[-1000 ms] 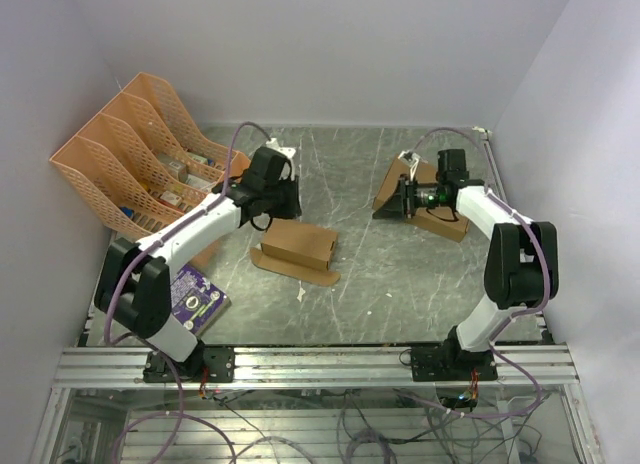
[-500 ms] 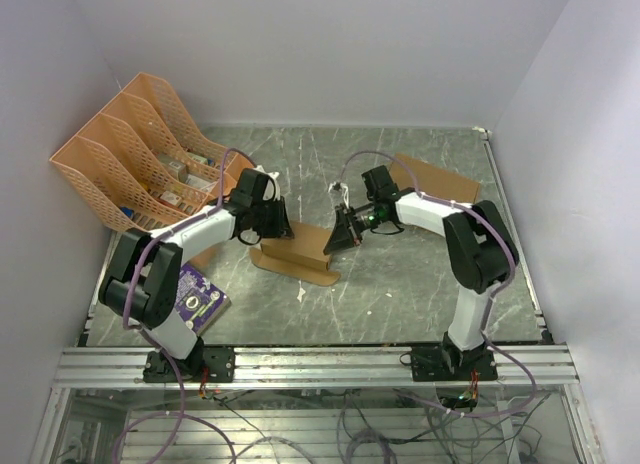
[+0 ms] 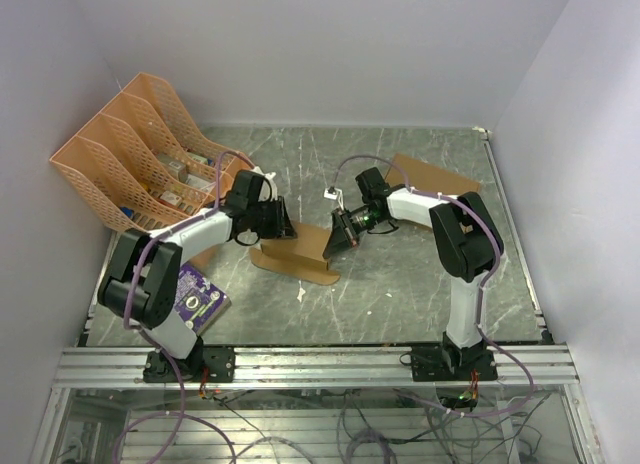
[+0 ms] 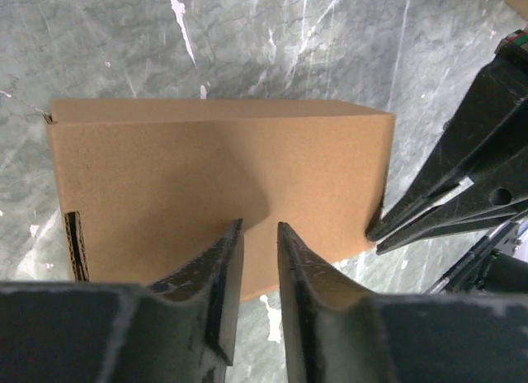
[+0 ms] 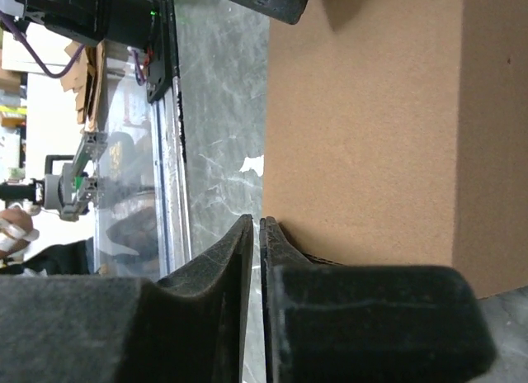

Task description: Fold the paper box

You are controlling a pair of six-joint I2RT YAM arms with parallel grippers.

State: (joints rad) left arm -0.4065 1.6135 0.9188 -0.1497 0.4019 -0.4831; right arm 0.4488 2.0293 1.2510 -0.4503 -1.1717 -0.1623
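Paper box (image 3: 296,252) lies mid-worktop, body squared up, a flap apparently unfolded along its near edge. Left hand (image 4: 257,249) nearly together, pressing its top; right hand (image 5: 257,234) together at its right end, gripping nothing. Closing flaps seems left.

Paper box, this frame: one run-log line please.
stage: fold in progress | paper box: mid-table, part-formed | left gripper: nearly shut, over box top | right gripper: shut, tips at box's right end | grasp: none evident

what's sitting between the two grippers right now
The paper box lies between the left gripper and the right gripper, one at each end; the top external view shows it.
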